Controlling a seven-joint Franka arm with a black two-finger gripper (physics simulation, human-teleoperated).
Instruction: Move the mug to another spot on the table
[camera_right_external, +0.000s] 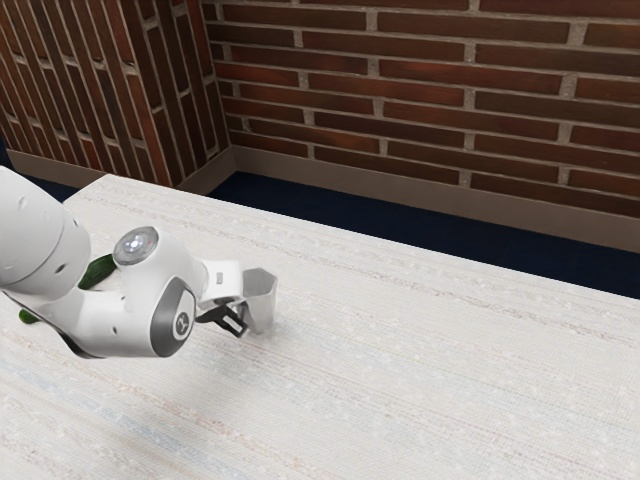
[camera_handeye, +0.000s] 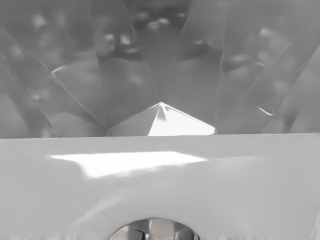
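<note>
Grey mug (camera_right_external: 262, 295): grasp stage

Grey and faceted, the mug stands upright on the pale bench (camera_right_external: 450, 350), at about 8 o'clock from the centre of the exterior view. The pincer (camera_right_external: 238, 322) sits low against the mug's wall, on its 8 o'clock side. Whether the pincer is spread or pinching the wall cannot be told. In the wrist view, the mug's faceted inside (camera_handeye: 160, 70) lies directly under the hand, with the rim close below.

Step in hand, as judged: securing a hold on the mug wall. The mug has not yet been lifted off the bench.

Next move calls for:
1. A confirmed, firm pinch on the wall.
2. A short vertical lift, keeping the mug level.
3. A carry toward open bench at 3 o'clock, away from the green object (camera_right_external: 97, 272) behind the arm.
</note>
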